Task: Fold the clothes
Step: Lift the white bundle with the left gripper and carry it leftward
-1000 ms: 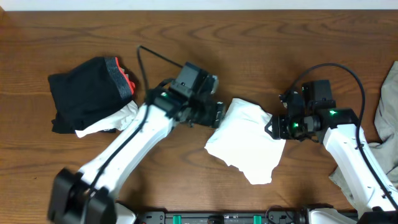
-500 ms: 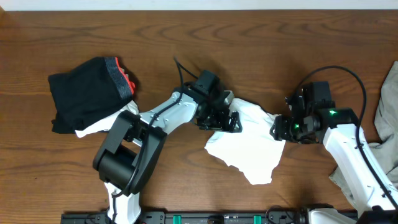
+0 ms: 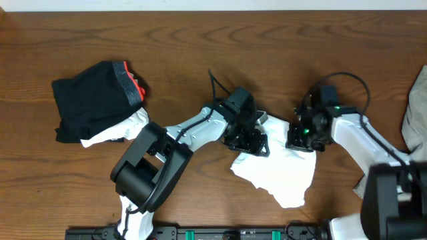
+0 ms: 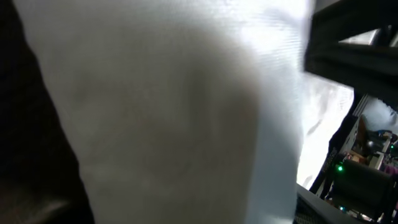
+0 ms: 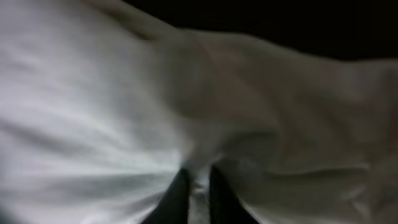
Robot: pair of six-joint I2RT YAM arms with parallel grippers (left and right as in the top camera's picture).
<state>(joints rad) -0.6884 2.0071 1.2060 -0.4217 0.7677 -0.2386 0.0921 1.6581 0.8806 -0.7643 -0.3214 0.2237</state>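
On the brown wooden desk (image 3: 200,40), a black folded garment with a grey-and-orange band (image 3: 90,100) lay at the far left, its band turned toward the middle, and a scrap of white cloth (image 3: 117,130) poked out from under its near right corner. Well to its right, the left tool (image 3: 252,140) pressed onto the upper left edge of a crumpled white cloth garment (image 3: 277,173). Its wrist view was filled with blurred white fabric, but the tool stood part open, not gripping the cloth. The white garment lay at the middle of the desk, its top edge bunched between the two tools. The rest spread down toward the near edge, so that its long axis ran from far to near, slanting a little rightward, and it narrowed to a point at the near right. The right tool (image 3: 301,137) sat on the upper right edge, its dark fingertips (image 5: 177,196) drawn narrow with a gathered fold of the white cloth pinched between them. A pale grey-beige garment (image 3: 417,100) lay heaped at the right edge, apart from both tools.
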